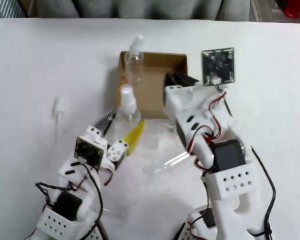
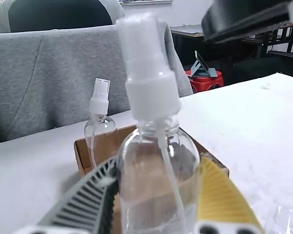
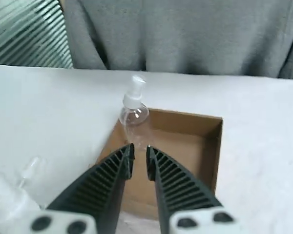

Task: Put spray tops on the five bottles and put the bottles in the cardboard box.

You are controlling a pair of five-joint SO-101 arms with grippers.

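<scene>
The left gripper (image 2: 158,168) grips a clear bottle (image 2: 156,190) upright between its grey and yellow fingers (image 2: 219,195). A white spray top (image 2: 149,73) sits on it. Behind, a second bottle (image 2: 98,127) stands inside the cardboard box (image 2: 83,153).

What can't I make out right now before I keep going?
- Loose bottles lying near the box: high view, clear plastic blurs into the white table; count unclear.
- Loose spray top: high view, too small and pale to tell how it lies.
- Held bottle base: left wrist view, cut off by the picture edge.
</scene>
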